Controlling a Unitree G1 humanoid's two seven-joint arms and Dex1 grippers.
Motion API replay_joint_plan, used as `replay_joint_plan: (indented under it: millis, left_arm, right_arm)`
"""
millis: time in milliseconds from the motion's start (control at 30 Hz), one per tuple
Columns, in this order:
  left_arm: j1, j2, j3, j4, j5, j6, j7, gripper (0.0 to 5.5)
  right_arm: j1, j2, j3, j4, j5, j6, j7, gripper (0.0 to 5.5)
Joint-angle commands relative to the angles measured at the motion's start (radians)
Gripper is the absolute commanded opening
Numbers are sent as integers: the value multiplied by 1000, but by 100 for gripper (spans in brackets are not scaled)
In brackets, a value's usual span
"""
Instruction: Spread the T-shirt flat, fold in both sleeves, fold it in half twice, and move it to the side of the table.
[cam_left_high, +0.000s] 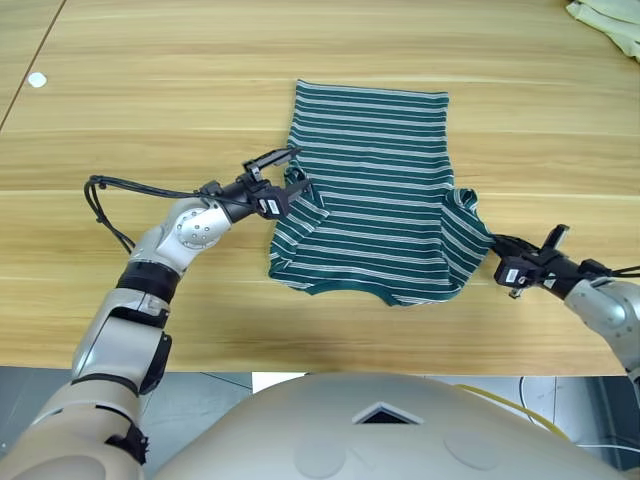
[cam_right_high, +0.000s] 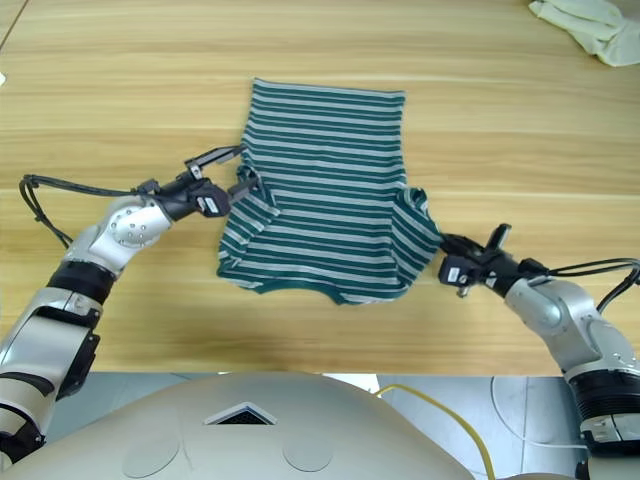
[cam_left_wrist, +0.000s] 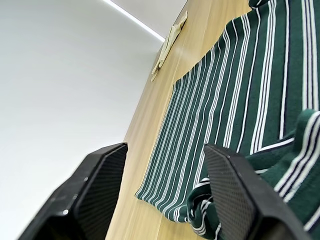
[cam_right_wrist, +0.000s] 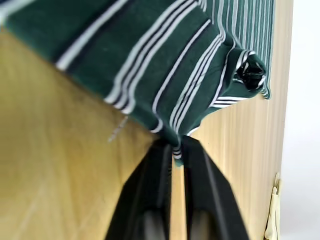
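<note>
The T-shirt (cam_left_high: 375, 190), dark green with thin white stripes, is lying in the middle of the wooden table (cam_left_high: 150, 100). Its straight edge is facing away from the robot and its rumpled, curved edge is facing the robot. Along both side edges a flap of cloth is sitting turned in over the body of the shirt. The flap on the robot's left is lying fairly flat, while the one on the right is bunching up into a small hump.

The left gripper (cam_left_high: 296, 170) is hovering at the shirt's left edge, just beside the turned-in flap. Its two black fingers (cam_left_wrist: 100, 185) are standing wide apart with nothing between them. In the left wrist view one finger is sitting over the crumpled stripes and the other over bare wood.

The right gripper (cam_right_high: 445, 245) is sitting at the shirt's right edge, near the corner closest to the robot. Its jaws are pinching together on the edge of the fabric. In the right wrist view the cloth is rising from the pinch and hanging a little off the wood.

A pale, crumpled cloth (cam_left_high: 610, 20) is lying at the far right corner of the table, well apart from the shirt. A small white round mark (cam_left_high: 37, 80) is showing on the wood far to the left
</note>
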Motion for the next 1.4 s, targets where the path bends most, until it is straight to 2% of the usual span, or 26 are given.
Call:
replay_joint_plan:
  millis: [33, 833, 1400]
  left_arm:
    - [-8, 4, -1, 2, 3, -7, 2, 287]
    - [-27, -3, -7, 11, 9, -4, -2, 287]
    - [-15, -11, -9, 12, 15, -3, 4, 287]
  right_arm:
    - [7, 1, 18, 15, -20, 10, 13, 2]
    - [-32, 7, -110, -30, 30, 53, -72, 2]
    - [-87, 83, -6, -205, 28, 13, 22, 2]
